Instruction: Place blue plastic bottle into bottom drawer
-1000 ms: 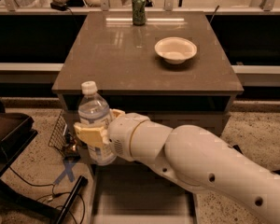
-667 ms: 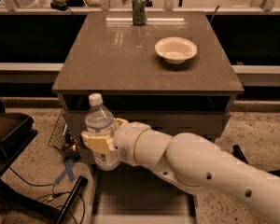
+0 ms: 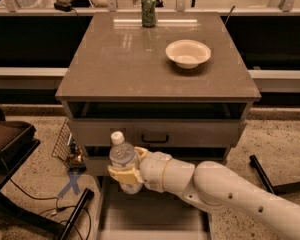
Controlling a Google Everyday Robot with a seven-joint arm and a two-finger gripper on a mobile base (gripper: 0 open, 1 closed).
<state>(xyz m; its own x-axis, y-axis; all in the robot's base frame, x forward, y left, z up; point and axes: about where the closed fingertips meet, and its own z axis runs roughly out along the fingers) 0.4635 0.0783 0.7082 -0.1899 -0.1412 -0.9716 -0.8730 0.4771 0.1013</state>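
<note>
Blue plastic bottle (image 3: 121,156) sits upright, clamped in your gripper (image 3: 126,174). You hold it over the bottom drawer (image 3: 155,220), left side.

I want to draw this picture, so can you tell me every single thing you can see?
cabinet: one, brown-grey top, in the middle.
green can: one, green, at the back edge of the cabinet top.
bowl: one, cream, on the cabinet top, right side.
drawer with black handle: one, grey, on the cabinet front.
bottom drawer: one, grey, pulled out low down.
blue plastic bottle: one, clear with a white cap, upright in front of the cabinet.
tape cross: one, blue, on the floor at left.
arm: one, white, coming in from lower right.
gripper: one, yellowish, closed around the bottle.
</note>
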